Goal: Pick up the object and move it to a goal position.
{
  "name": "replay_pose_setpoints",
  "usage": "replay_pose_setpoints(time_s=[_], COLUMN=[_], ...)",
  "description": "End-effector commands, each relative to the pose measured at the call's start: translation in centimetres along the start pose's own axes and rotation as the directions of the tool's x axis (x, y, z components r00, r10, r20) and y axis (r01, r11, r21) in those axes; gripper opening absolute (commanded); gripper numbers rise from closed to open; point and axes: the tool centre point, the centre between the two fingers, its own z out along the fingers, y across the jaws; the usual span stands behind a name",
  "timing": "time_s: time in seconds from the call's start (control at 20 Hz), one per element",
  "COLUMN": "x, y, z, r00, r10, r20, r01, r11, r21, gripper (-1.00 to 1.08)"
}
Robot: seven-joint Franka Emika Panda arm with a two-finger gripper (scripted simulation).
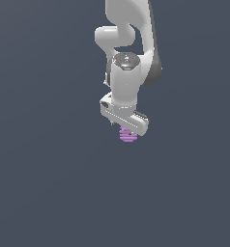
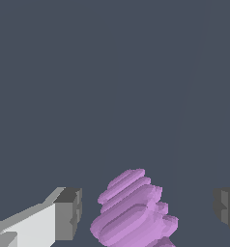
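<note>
The object (image 2: 131, 212) is a small light-purple rounded item with stacked horizontal ridges. In the wrist view it sits between the two fingers of my gripper (image 2: 147, 210). The jaws stand wide apart. One grey fingertip (image 2: 68, 212) is close to the object with a small gap, and the other (image 2: 226, 207) is well clear of it. In the exterior view the object (image 1: 127, 134) shows just below the white hand of the gripper (image 1: 126, 126), which points down over it. The fingers themselves are mostly hidden there.
The white arm (image 1: 129, 43) comes down from the top of the exterior view. Everything around it is a plain dark grey-blue surface (image 1: 49, 183) with no other objects or edges in view.
</note>
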Motion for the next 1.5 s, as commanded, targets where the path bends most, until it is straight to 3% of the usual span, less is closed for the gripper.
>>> replay_pose_setpoints(time_s=[0.0, 0.35, 0.7, 1.05, 1.45], x=[-0.5, -1.8, -3.1, -4.4, -5.9], y=[0.0, -0.1, -0.1, -0.1, 0.0], z=[0.2, 0.6, 1.1, 1.5, 1.9], r00=[0.998, 0.974, 0.923, 0.845, 0.729], r10=[0.061, 0.226, 0.386, 0.534, 0.685], r20=[0.001, 0.004, 0.005, 0.004, 0.001], r01=[-0.061, -0.226, -0.386, -0.534, -0.684], r11=[0.998, 0.974, 0.923, 0.845, 0.729], r21=[-0.002, -0.007, -0.013, -0.019, -0.026], gripper=[1.0, 1.0, 1.0, 1.0, 1.0])
